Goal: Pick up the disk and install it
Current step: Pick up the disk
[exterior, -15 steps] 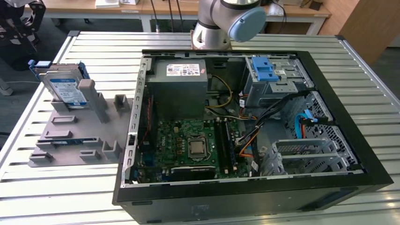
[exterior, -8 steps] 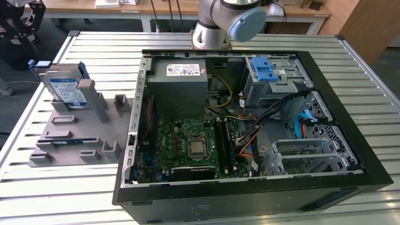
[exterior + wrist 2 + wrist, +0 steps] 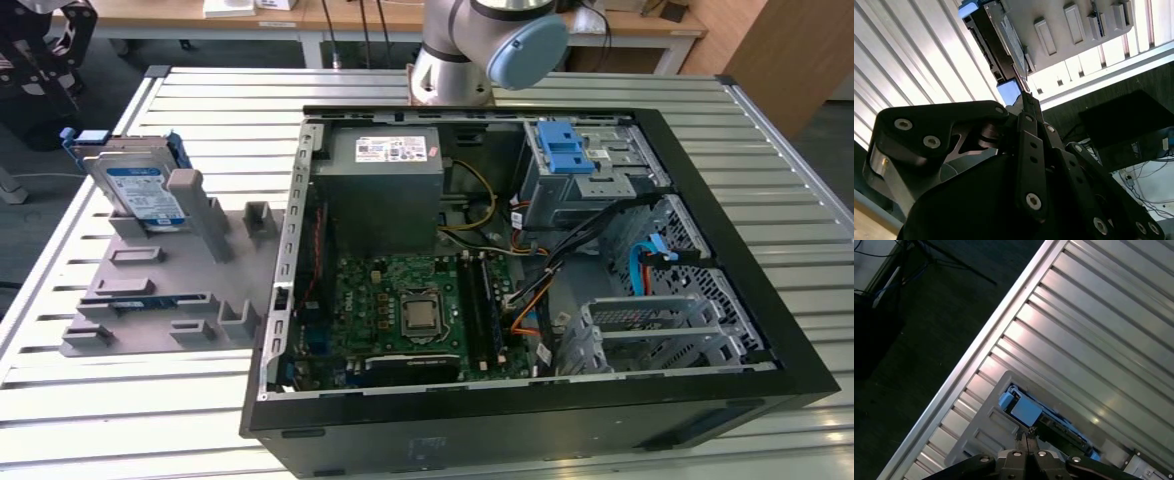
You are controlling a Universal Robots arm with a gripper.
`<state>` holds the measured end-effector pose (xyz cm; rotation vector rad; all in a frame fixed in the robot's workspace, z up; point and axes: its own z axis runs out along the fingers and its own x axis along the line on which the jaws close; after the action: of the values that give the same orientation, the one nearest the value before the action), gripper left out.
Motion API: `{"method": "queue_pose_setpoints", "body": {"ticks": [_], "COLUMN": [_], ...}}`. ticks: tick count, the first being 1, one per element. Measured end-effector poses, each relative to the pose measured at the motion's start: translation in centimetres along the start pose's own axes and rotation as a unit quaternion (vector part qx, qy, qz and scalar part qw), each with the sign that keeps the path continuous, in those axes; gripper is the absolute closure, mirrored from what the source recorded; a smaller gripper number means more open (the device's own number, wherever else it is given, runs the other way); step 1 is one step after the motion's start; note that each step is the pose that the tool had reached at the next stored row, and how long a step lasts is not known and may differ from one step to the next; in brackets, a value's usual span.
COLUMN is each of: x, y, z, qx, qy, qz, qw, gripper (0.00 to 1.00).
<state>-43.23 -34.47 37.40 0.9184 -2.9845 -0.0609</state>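
The disk [image 3: 140, 190] stands on edge in a slot of the grey holder [image 3: 174, 290], at the exterior view's left on the slatted table. It is a silver drive with a white-and-blue label in a blue carrier. In both wrist views my gripper [image 3: 1027, 436] hangs above the disk [image 3: 1026, 411], looking down on its top edge and blue carrier end. The two black fingers [image 3: 1027, 107] lie pressed together, shut with nothing between them, and their tips are just short of the disk [image 3: 999, 45].
An open computer case [image 3: 747, 300] fills the middle of the table, with a grey power supply [image 3: 387, 190], a motherboard [image 3: 414, 310], a blue latch bracket [image 3: 566, 150] and a metal drive cage [image 3: 667, 330]. The table's edge [image 3: 979, 345] runs close beside the holder.
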Motion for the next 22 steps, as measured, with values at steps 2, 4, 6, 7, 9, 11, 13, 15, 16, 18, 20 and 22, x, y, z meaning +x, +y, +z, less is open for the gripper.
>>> {"method": "queue_pose_setpoints", "body": {"ticks": [2,4,6,7,9,11,13,15,16,18,20,22], "x": [0.00,0.00,0.00,0.00,0.00,0.00,0.00,0.00,0.00,0.00,0.00,0.00], "y": [0.00,0.00,0.00,0.00,0.00,0.00,0.00,0.00,0.00,0.00,0.00,0.00], "z": [0.00,0.00,0.00,0.00,0.00,0.00,0.00,0.00,0.00,0.00,0.00,0.00], "qx": [0.0000,0.0000,0.0001,0.0001,0.0001,0.0001,0.0001,0.0002,0.0002,0.0002,0.0002,0.0002], "qy": [0.0001,0.0003,0.0004,0.0005,0.0006,0.0007,0.0009,0.0010,0.0010,0.0012,0.0013,0.0014], "qz": [-0.003,-0.006,-0.010,-0.011,-0.014,-0.017,-0.021,-0.024,-0.025,-0.028,-0.030,-0.032], "qw": [1.0000,1.0000,1.0000,0.9999,0.9999,0.9998,0.9998,0.9997,0.9997,0.9996,0.9995,0.9995], "gripper": [0.89,0.89,0.89,0.89,0.89,0.89,0.89,0.89,0.89,0.89,0.89,0.89]}}
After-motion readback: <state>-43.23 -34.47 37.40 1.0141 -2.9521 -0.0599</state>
